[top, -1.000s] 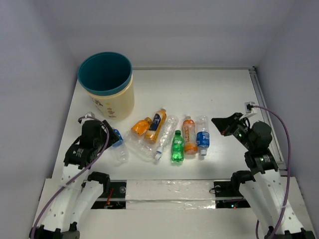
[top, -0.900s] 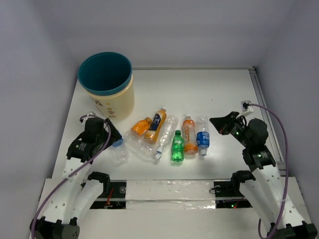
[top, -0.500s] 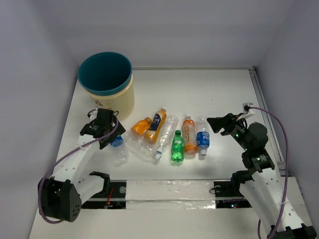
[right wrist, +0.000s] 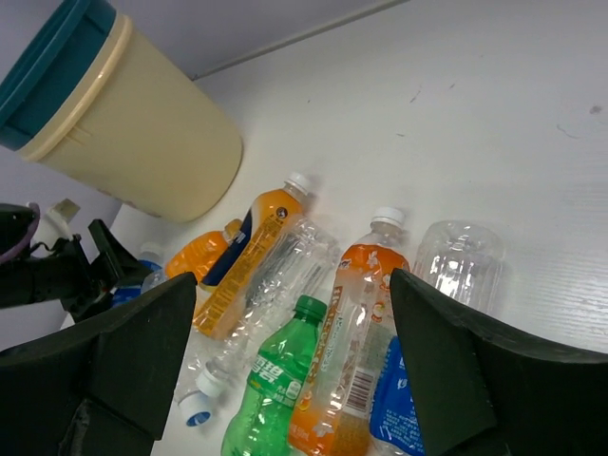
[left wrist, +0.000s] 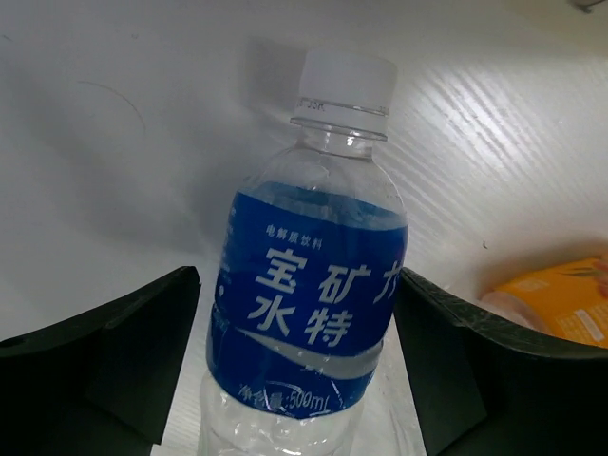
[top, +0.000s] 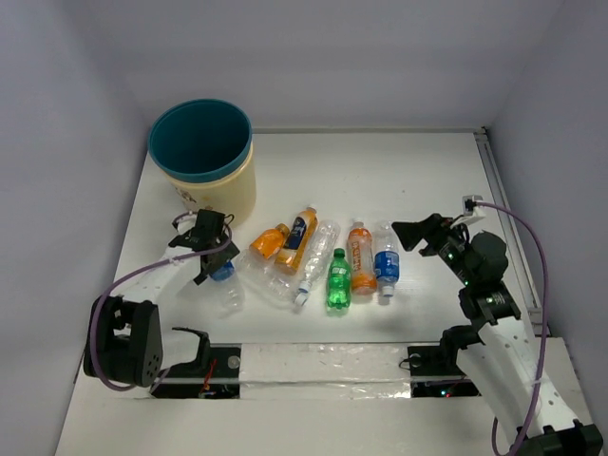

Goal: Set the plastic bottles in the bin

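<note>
My left claw [left wrist: 296, 280] is spread wide. Its fingers [left wrist: 114, 351] flank a clear bottle with a blue label [left wrist: 309, 304], which lies on the white surface [left wrist: 114, 142] with its white cap pointing away from me. My right claw [right wrist: 293, 285] is spread too and grips nothing; it hovers by the right end of the row of plastic bottles [top: 361, 256], the green bottle [right wrist: 275, 399] among them. The bin [top: 228, 195] stands upright at the far left, near my left claw, and every bottle I can see lies outside it.
</note>
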`<state>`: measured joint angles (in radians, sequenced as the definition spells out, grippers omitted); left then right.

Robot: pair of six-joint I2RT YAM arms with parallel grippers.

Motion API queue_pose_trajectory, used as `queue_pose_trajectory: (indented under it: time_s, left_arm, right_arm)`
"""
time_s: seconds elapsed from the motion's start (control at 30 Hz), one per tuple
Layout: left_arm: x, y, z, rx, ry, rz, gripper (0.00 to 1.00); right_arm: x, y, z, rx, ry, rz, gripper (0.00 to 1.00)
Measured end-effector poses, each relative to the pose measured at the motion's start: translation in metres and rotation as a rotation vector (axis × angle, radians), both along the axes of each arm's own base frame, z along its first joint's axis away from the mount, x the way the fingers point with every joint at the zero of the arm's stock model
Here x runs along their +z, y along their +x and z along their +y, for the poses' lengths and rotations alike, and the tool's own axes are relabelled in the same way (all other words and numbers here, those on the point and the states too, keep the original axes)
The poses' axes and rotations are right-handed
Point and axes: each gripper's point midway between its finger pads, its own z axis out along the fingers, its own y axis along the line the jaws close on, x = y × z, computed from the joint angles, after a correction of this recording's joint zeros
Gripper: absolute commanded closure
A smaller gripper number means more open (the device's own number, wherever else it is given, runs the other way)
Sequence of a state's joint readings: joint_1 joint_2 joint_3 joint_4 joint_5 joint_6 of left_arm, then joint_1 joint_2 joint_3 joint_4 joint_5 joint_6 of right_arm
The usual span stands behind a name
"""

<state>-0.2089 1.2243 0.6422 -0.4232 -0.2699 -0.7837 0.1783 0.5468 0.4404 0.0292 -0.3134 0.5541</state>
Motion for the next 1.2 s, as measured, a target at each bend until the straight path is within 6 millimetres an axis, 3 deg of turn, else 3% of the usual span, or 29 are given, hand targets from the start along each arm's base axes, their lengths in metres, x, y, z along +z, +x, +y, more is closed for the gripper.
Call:
queue_pose_trajectory:
  time_s: [0.17, 0.37, 0.63, 0.83, 0.97, 1.07, 1.2]
  left_arm:
    - [-0.018, -0.005, 0.001, 0.019, -0.008, 0.003, 0.37]
    - [0.004, -0.001, -0.002, 0.030, -0.051, -0.117, 0.46]
    - [0.101, 0.003, -0.017, -0.038, -0.172, -0.452, 0.48]
    - [0.204, -0.003, -0.019, -0.130, -0.185, -0.715, 0.48]
    - [0.262, -0.010, -0.022, -0.193, -0.186, -0.873, 0.48]
    - [0.285, -0.010, -0.024, -0.225, -0.178, -0.943, 0.48]
    - [0.297, -0.012, -0.025, -0.262, -0.161, -0.972, 0.48]
  right_arm:
    - [-0.011, 0.007, -0.006, -0.045, 0.001, 0.038, 0.12]
    - [-0.036, 0.020, -0.012, -0.104, -0.013, 0.134, 0.11]
    - [-0.086, 0.035, -0.022, -0.178, -0.073, 0.318, 0.11]
    - [-0.109, 0.047, -0.025, -0.201, -0.121, 0.426, 0.10]
    - [-0.127, 0.056, -0.025, -0.187, -0.177, 0.508, 0.09]
    - [-0.138, 0.064, -0.023, -0.166, -0.217, 0.556, 0.09]
    - [-0.152, 0.064, -0.019, -0.131, -0.250, 0.607, 0.09]
